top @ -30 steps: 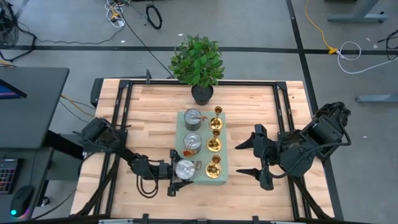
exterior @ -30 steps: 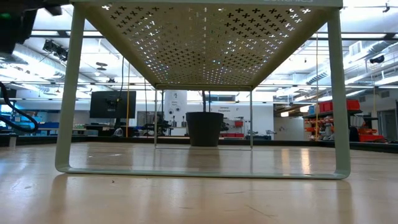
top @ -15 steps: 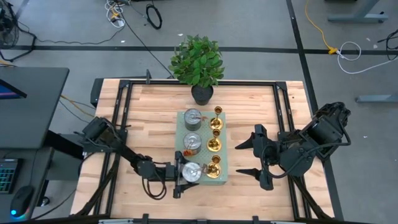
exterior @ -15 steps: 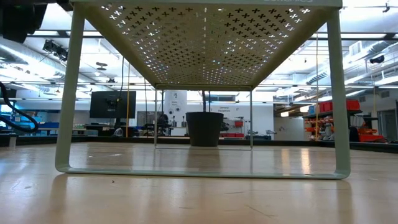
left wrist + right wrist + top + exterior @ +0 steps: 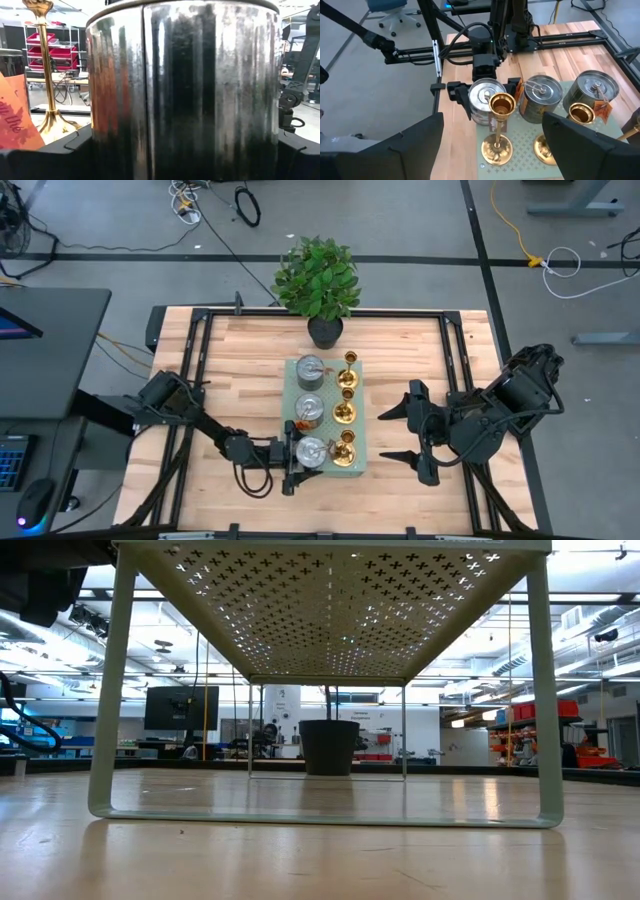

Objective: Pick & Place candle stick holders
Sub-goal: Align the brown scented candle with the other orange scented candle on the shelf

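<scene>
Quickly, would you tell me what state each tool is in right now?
Left tool: open, fingers either side of the nearest silver candle holder, not closed on it.
Right tool: open, holding nothing.

Grey floor (image 5: 420, 240) w/ cables (yellow, white), red bins (image 5: 45, 50) shelved behind

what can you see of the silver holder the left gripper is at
The silver candle holder is a squat, round metal can with a shiny, vertically streaked wall and a flat top with a small knob at its centre. It stands upright on the near end of the pale green perforated board, beside a gold candlestick holder. The left gripper has its open fingers either side of it; whether they touch it cannot be told.
</scene>
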